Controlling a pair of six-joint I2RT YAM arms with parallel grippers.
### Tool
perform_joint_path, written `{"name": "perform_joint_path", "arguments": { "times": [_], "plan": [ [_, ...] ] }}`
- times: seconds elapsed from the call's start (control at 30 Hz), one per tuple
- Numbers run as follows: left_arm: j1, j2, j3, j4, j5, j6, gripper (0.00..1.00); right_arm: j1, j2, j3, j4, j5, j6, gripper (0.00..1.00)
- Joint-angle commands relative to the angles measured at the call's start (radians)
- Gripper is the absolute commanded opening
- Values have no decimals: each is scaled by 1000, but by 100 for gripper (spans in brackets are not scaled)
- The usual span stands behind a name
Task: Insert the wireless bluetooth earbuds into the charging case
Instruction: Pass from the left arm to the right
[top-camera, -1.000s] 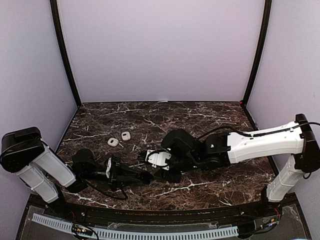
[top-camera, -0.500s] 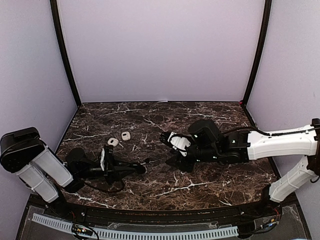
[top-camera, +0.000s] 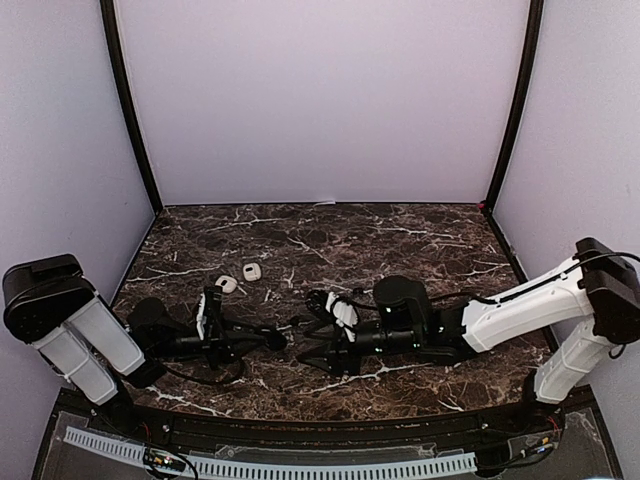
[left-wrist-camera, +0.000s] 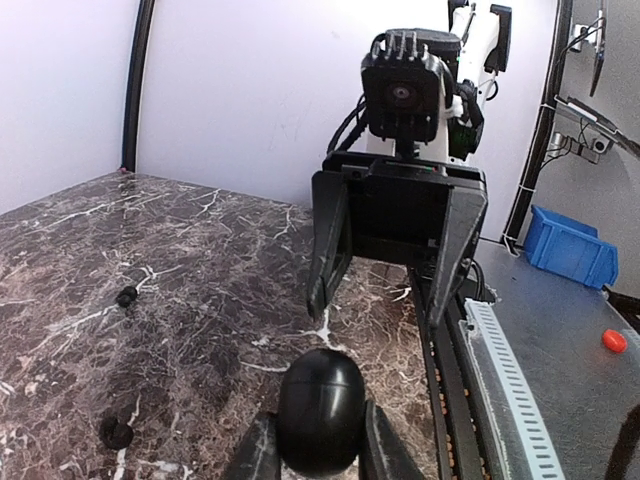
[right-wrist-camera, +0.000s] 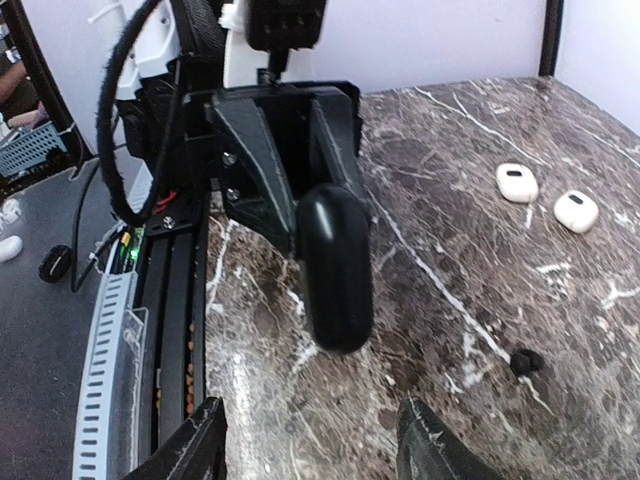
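My left gripper (left-wrist-camera: 320, 452) is shut on a closed black egg-shaped charging case (left-wrist-camera: 320, 405), held low over the near marble. In the top view that case (top-camera: 279, 340) sits at the left fingertips. My right gripper (right-wrist-camera: 315, 440) faces it head-on, open, with nothing between its fingers. The case (right-wrist-camera: 335, 270) hangs just beyond the right fingertips without touching them. Two small black earbuds (left-wrist-camera: 127, 296) (left-wrist-camera: 116, 432) lie on the table to the side; one black earbud (right-wrist-camera: 523, 362) shows in the right wrist view.
Two white pebble-shaped pieces (top-camera: 227, 284) (top-camera: 252, 271) lie on the marble table (top-camera: 400, 240) behind the left gripper. Purple walls close in the sides and back. A white slotted rail (top-camera: 300, 466) runs along the near edge.
The right gripper swung away to the right, then came back low in front of the left gripper with its fingers spread wider. The left gripper kept hold of the black case.
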Motion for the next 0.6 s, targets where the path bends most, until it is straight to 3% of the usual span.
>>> {"name": "perform_joint_path", "arguments": {
  "times": [0.0, 0.37, 0.57],
  "plan": [
    [2, -22, 9, 228, 35, -67, 15, 34, 72, -17, 353, -34, 31, 57],
    [1, -43, 46, 228, 77, -158, 15, 39, 181, 84, 334, -30, 57, 50],
    [1, -55, 47, 228, 98, -153, 15, 40, 187, 87, 326, -34, 63, 36]
  ]
}}
